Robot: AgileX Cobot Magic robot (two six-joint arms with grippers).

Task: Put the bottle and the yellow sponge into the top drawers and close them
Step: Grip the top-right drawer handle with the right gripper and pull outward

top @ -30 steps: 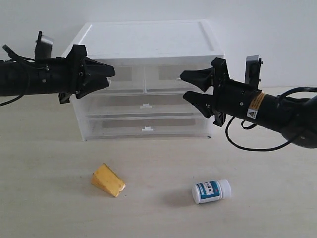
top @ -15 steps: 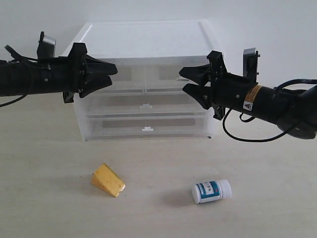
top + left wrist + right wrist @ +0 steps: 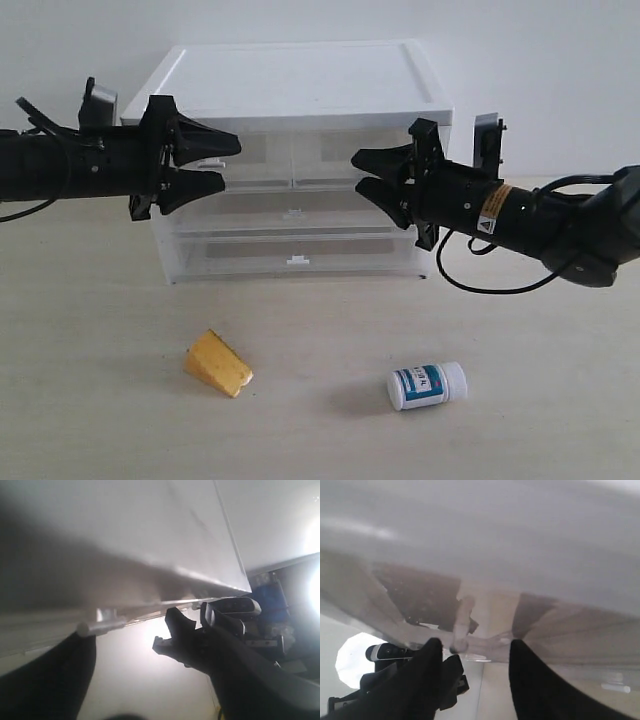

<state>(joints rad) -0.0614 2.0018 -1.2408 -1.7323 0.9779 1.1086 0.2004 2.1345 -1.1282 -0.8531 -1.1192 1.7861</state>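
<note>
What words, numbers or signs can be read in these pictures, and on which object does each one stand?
Label of the bottle: print on teal and white, too small to read.
Orange-and-white sticker on the right arm: a small dark sign, too blurred to read.
No other text shows in any view.

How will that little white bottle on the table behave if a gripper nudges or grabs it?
The bottle lies on its side, so a nudge would probably roll it. Its small, plastic-looking body likely weighs little. Its smooth round side may slip when squeezed.
</note>
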